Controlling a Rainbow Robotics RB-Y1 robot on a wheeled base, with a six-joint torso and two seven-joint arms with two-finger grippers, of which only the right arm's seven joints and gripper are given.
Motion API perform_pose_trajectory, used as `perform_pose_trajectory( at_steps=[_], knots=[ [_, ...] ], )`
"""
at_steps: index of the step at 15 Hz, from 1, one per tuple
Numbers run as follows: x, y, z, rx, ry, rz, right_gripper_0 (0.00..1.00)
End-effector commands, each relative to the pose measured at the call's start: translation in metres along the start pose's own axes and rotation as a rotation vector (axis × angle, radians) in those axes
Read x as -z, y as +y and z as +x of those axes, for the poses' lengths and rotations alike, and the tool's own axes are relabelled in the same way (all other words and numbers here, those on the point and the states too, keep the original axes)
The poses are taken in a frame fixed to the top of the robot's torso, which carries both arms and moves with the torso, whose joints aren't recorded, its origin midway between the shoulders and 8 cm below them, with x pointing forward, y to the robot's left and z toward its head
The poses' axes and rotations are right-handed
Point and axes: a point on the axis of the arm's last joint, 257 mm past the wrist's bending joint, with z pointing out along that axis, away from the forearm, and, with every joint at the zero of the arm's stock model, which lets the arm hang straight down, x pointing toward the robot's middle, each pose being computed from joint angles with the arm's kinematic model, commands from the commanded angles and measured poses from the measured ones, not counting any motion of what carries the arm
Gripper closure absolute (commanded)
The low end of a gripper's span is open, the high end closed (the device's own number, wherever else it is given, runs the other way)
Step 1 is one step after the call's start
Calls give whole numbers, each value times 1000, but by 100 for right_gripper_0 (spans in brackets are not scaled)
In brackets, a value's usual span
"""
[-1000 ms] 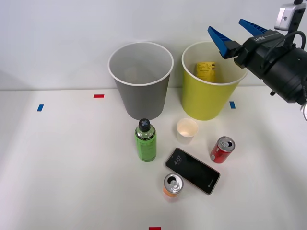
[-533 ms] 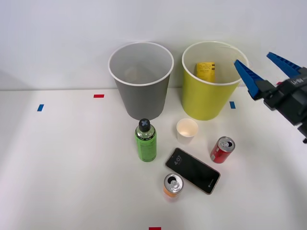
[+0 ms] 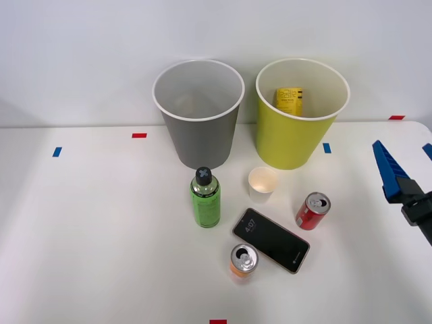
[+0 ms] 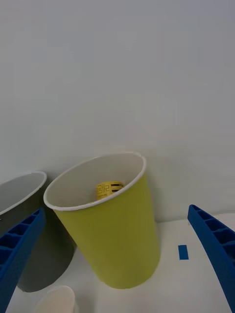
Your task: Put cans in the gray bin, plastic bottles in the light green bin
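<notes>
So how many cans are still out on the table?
2. The red can stands right of the phone; the orange can stands at the phone's near-left corner. The gray bin looks empty inside.

Tall yellow-green tapered bin (image 4: 120, 230) holds yellow labelled bottle (image 4: 108, 189); gray bin (image 4: 34, 244) beside; blue ribbed fingers (image 4: 213, 249) spread wide.
</notes>
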Motion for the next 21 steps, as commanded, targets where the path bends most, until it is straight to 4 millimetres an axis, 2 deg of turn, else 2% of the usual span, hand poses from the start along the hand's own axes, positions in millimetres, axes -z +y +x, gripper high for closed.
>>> perform_pose_trajectory(
  at_steps=[1, 6, 8, 11, 16, 19, 21],
  knots=[
    [20, -6, 29, 34, 35, 65, 0],
    [62, -6, 90, 106, 121, 191, 0],
    [71, -25, 121, 190, 128, 273, 0],
    [88, -47, 146, 253, 150, 365, 0],
    [116, -56, 156, 257, 195, 412, 0],
    [115, -54, 153, 292, 190, 403, 0],
    [119, -50, 148, 243, 160, 393, 0]
  ],
)
